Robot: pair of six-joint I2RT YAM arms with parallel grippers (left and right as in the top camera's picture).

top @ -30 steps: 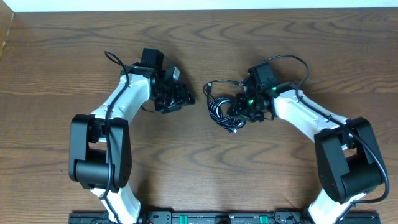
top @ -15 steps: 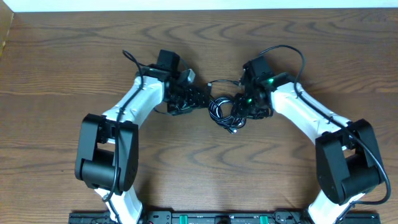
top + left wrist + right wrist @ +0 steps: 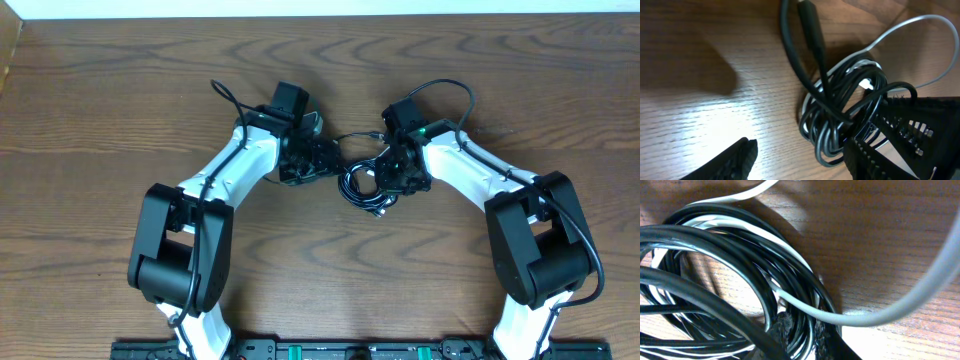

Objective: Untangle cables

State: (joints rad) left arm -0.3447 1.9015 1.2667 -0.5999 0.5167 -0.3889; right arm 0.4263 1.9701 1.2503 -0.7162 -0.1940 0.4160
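We saw the cables point(image 3: 362, 188) in a black heap on the brown worktop point(image 3: 100, 100). The left hand point(image 3: 328, 160) and the right hand point(image 3: 393, 178) sat close on each side of it.

Overhead view is evenly lit and sharp. The left wrist view shows a bright glare patch on the table point(image 3: 705, 120); the nearest cables point(image 3: 740, 285) blur in both wrist views.

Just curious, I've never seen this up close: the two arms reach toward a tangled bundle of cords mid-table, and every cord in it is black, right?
Not every cord is black. The tangled cables at mid-table are mostly black, but one white cable winds through them, as the right wrist view shows plainly.
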